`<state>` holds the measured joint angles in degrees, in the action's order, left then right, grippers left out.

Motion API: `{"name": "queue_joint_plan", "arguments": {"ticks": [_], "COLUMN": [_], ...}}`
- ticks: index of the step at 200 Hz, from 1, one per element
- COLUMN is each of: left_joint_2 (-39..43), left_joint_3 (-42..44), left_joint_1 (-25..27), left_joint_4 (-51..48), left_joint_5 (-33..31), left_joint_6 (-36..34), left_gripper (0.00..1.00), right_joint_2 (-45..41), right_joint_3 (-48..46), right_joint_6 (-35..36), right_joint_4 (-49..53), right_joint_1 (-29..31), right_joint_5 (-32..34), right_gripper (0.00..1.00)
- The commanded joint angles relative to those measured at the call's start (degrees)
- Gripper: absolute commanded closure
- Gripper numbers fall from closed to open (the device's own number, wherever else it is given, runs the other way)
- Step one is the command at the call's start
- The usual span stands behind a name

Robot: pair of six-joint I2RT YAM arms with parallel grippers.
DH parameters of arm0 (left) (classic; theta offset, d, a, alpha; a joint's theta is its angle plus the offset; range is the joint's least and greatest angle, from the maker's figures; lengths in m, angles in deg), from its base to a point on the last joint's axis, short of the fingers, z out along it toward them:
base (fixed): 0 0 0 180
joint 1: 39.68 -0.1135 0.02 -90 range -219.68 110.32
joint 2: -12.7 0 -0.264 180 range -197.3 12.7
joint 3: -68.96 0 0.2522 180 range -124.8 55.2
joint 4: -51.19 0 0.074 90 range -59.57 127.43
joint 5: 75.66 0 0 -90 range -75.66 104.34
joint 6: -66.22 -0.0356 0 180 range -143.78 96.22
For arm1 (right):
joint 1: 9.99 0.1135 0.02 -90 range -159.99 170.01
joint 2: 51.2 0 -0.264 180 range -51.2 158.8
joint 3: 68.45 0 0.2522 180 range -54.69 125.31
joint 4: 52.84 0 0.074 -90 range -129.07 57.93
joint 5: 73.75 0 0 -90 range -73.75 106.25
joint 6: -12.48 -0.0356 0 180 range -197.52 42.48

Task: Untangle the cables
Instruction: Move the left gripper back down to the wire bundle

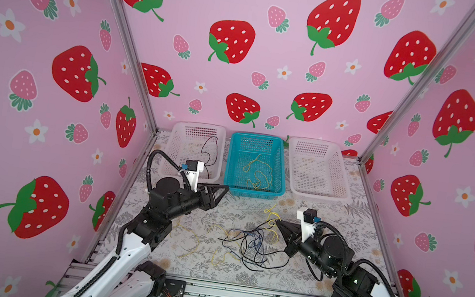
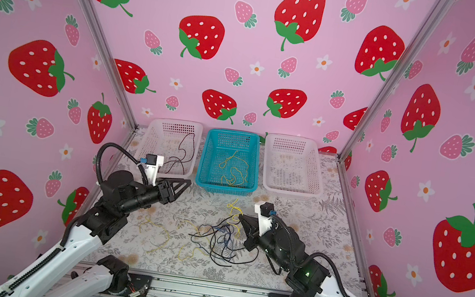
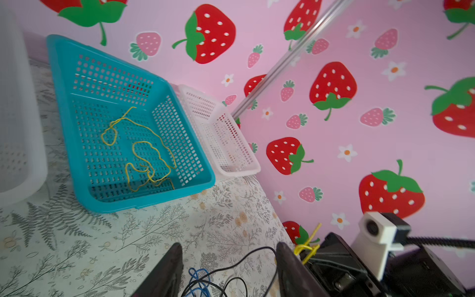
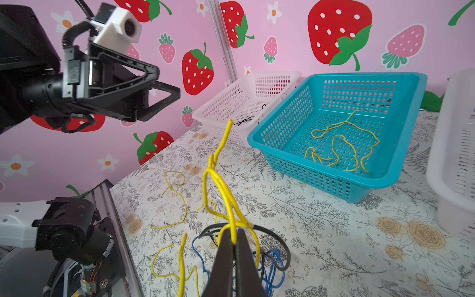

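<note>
Lying in a loose tangle on the floral tablecloth, the cables, black, blue and yellow, sit in front of the blue basket, well apart from it. One yellow cable rises from the heap, pinched between the closed fingers of the right gripper, nearer the basket than the tangle is. The left gripper hovers just off the basket's front left corner, fingers spread wide with nothing between them. More yellow strands lie inside the basket. A right basket and a left basket, both white, flank it, the left holding a black strand. Pink strawberry walls on aluminium posts enclose the table.
</note>
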<state>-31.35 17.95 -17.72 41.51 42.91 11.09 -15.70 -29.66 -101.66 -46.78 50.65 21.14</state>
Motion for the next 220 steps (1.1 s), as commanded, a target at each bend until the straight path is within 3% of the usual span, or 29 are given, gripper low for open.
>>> {"name": "queue_joint_plan", "arguments": {"ticks": [1,99,188,220], "left_joint_2": [1.0,-1.4,-14.0,-15.5], "left_joint_3": [0.5,2.1,-2.8,-3.6], "left_joint_1": [4.3,23.6,28.6,28.7], "left_joint_4": [-1.7,-6.4,-6.0,-5.1], "left_joint_5": [4.0,-0.9,-3.6,-4.9], "left_joint_6": [-7.1,-28.4,-32.2,-32.8], "left_gripper": [0.40,0.39,0.41,0.47], "right_joint_2": [-0.4,-2.9,-2.2,-2.3], "right_joint_3": [1.7,2.0,2.3,2.3], "right_joint_6": [-0.7,-2.0,-4.6,-4.9], "right_joint_4": [-2.1,-2.2,-4.7,-4.8], "right_joint_1": [0.3,0.2,0.2,0.3], "right_joint_5": [-1.0,-3.6,-8.3,-9.9], "right_gripper": [1.00,1.00,1.00,1.00]}}
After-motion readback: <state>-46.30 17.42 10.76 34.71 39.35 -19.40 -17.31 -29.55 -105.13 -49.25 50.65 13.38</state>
